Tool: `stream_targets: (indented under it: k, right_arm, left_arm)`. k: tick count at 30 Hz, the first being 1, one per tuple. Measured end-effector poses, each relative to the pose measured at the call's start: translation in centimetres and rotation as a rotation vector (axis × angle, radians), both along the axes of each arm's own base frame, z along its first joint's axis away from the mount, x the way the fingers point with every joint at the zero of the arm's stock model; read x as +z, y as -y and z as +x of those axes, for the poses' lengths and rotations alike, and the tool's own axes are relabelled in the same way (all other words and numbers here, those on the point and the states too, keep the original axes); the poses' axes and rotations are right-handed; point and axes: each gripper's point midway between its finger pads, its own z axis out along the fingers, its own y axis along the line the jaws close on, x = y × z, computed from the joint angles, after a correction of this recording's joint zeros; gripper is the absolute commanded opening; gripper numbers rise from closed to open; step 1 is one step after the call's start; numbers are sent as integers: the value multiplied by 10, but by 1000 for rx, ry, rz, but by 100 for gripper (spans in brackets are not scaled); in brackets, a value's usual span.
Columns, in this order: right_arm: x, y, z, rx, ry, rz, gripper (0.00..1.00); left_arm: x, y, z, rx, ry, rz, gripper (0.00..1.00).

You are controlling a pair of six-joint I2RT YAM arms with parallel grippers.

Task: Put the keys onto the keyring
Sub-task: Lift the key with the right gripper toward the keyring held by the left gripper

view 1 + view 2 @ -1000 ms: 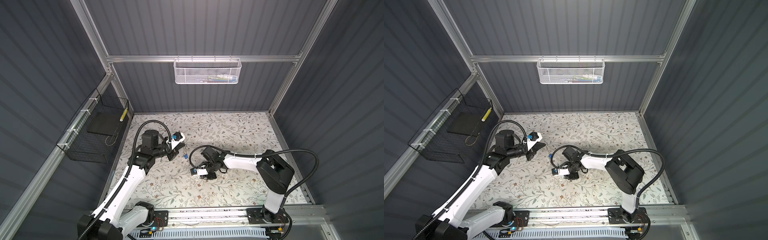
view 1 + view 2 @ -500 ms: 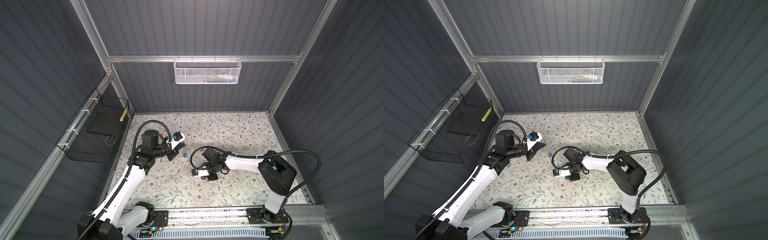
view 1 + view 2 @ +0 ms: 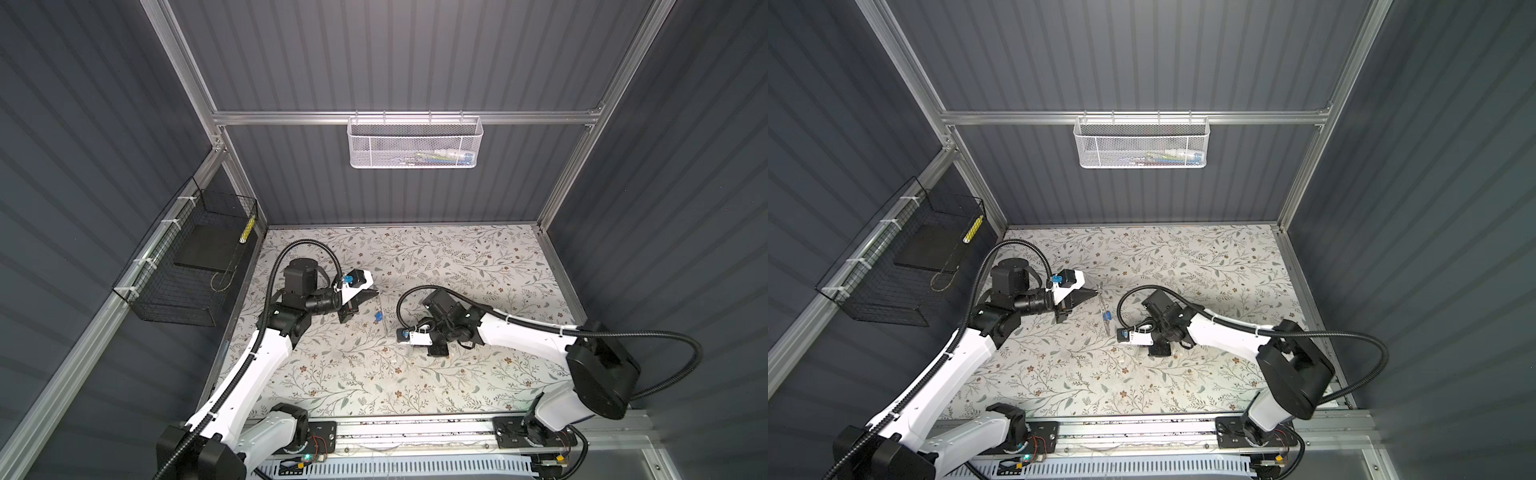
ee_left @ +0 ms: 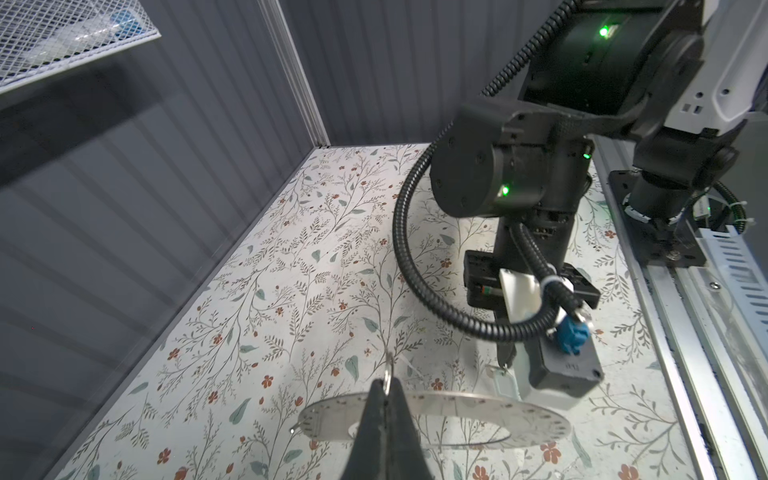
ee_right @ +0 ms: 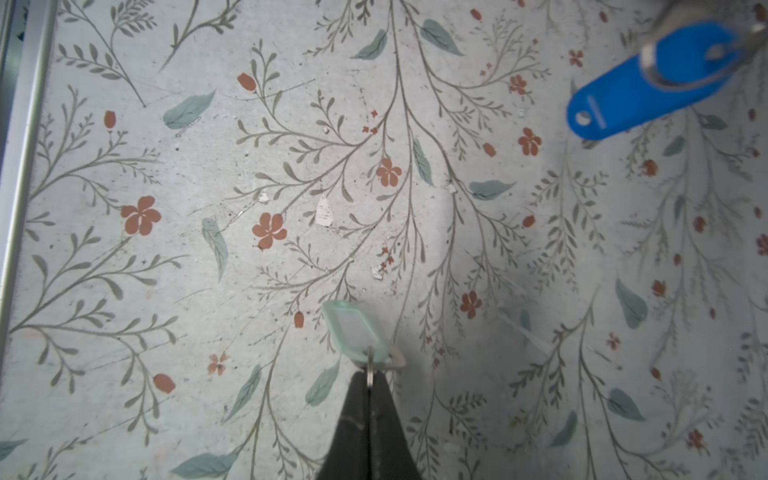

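The floral-patterned table (image 3: 457, 266) fills the lower middle of both top views. The left arm (image 3: 249, 365) rises from the lower left corner. The right arm (image 3: 523, 338) bends in from the lower right, so the two wrists face each other near the centre.

A black wire basket (image 3: 183, 266) hangs on the wall at the left edge. A white mesh basket (image 3: 415, 143) sits on the rail at the upper middle.

The keyring (image 4: 457, 405), a broad flat grey disc with tiny holes round its rim, lies across the lower centre of the left wrist view. In the top views it shows only as a thin edge-on line in the gap between the two wrists. The left gripper (image 4: 387, 388) is clenched on its near rim, and a small wire loop pokes out past the fingertips.

The right gripper (image 5: 370, 380), at the bottom centre of the right wrist view, is pinched tight on the small ring of the pale key (image 5: 353, 332). That key points away from it, low over the table.

The blue key (image 5: 648, 83) sits in the upper right corner of that view, with a blurred metal ring across its head. It seems to hang from the keyring, though the blur leaves the link unclear. In the top views it is a blue speck (image 3: 1108, 316) against that thin line.
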Motion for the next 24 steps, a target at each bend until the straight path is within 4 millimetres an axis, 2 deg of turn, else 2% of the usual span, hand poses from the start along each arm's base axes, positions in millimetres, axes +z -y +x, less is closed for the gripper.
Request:
stream_targets:
  k: [5, 12, 17, 24]
  right_arm:
    - [35, 18, 9, -102, 61, 69, 0]
    - [97, 25, 16, -196, 148, 202, 0]
    - [122, 25, 17, -237, 161, 263, 0]
    - [150, 29, 10, -280, 156, 342, 0]
  left_arm:
    - [3, 7, -8, -86, 21, -26, 0]
    - [6, 30, -26, -229, 91, -28, 0]
    - [4, 48, -40, -318, 135, -19, 0]
    - [2, 67, -44, -398, 135, -25, 0]
